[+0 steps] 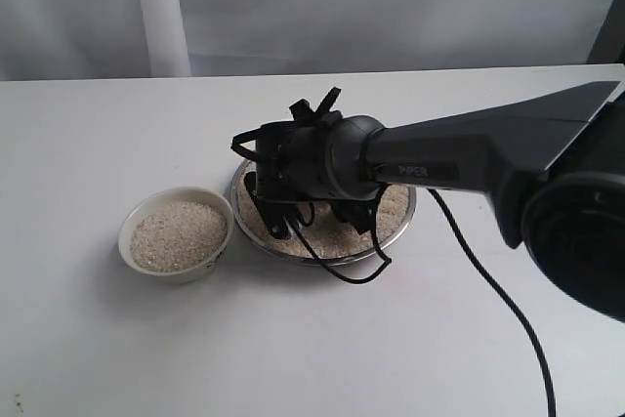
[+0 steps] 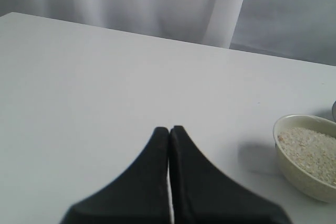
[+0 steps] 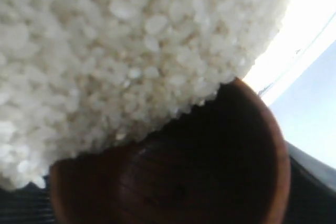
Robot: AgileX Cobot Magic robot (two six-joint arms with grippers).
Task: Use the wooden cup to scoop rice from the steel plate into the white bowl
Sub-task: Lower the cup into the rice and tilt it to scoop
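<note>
The steel plate (image 1: pixel 293 253) lies mid-table with rice (image 1: pixel 394 207) spread in it. My right gripper (image 1: pixel 280 224) reaches down into the plate from the right and hides the wooden cup in the exterior view. In the right wrist view the wooden cup (image 3: pixel 199 171) fills the lower part, its dark mouth pushed against a mass of rice (image 3: pixel 115 51); the gripper is closing on the cup. The white bowl (image 1: pixel 176 269) stands left of the plate, heaped with rice (image 1: pixel 178 234). My left gripper (image 2: pixel 169 129) is shut and holds nothing, above bare table left of the bowl (image 2: pixel 294 174).
A black cable (image 1: pixel 342 275) loops from the right wrist over the plate's near rim and trails toward the front right. The right arm (image 1: pixel 488 148) spans the table's right half. A white curtain (image 1: pixel 161 12) hangs behind the table's far edge.
</note>
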